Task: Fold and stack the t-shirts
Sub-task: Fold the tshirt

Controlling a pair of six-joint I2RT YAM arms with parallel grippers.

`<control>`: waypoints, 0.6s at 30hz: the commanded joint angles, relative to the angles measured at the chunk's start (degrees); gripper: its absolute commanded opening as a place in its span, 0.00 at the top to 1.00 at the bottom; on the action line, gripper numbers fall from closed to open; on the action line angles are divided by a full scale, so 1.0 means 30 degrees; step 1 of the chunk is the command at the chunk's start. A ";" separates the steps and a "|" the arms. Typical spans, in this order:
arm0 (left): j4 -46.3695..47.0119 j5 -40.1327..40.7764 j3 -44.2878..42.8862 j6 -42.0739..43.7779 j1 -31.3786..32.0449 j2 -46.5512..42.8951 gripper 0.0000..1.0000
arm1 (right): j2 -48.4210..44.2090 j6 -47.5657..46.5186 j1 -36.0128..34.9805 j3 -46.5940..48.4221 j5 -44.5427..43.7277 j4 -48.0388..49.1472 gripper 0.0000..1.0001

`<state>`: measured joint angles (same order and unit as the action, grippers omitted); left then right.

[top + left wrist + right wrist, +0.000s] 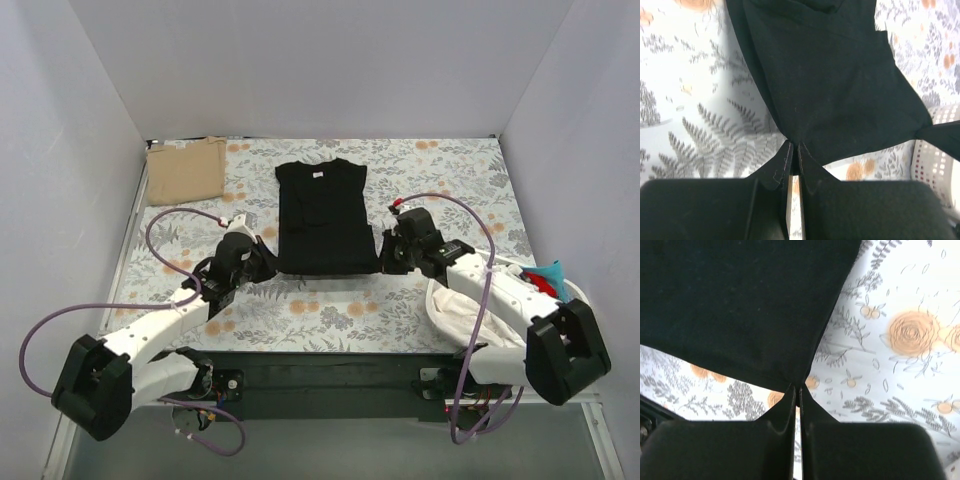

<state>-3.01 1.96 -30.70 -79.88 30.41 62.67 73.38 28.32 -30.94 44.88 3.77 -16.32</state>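
1. I am pinching the black t-shirt (pixel 322 215) by its two near hem corners. My left gripper (pixel 794 145) is closed tight on the left corner and my right gripper (pixel 797 387) is closed tight on the right corner. Each is holding only a thin nip of cloth at the tips.
2. The black shirt is lying flat in the middle of the floral cloth (pixel 450 190), with its collar and small white label (pixel 316 175) pointing away from me. The tan t-shirt (pixel 186 170) is sitting folded in the far left corner, well apart.
3. I am gripping so close to the edge that a corner could be slipping free as I lift, which would leave the fold skewed.
4. I cannot tell how many layers I am holding. If I am holding only the top one, the shirt may be opening out instead of folding.
5. If my arms are travelling unevenly, the crease will be coming out crooked.
6. A white perforated container (pixel 937 160) is sitting just beside the right hem corner, under my right arm, and the lifted cloth could be brushing against it.
7. Purple cables (pixel 170 225) are looping near both wrists and could be dragging across the fabric. I am judging the way toward the collar as open.
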 commanded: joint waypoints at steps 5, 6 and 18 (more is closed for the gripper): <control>-0.2659 -0.0652 0.1267 -0.0151 0.0350 -0.3398 1.00 | -0.3596 0.0463 -0.1024 -0.1541 -0.1169 -0.2235 0.99; -0.2892 -0.1377 0.1471 -0.0239 0.0379 -0.3749 1.00 | -0.3950 0.0638 -0.1112 -0.1659 -0.1198 -0.2527 0.99; -0.4736 -0.3406 0.2148 -0.0708 0.1258 -0.7558 1.00 | -0.6970 0.2015 -0.3601 -0.1779 -0.3276 -0.4989 0.99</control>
<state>-14.17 -6.68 -23.81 -81.43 33.54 42.83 54.33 32.60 -40.29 38.65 -2.11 -27.86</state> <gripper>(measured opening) 0.029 0.026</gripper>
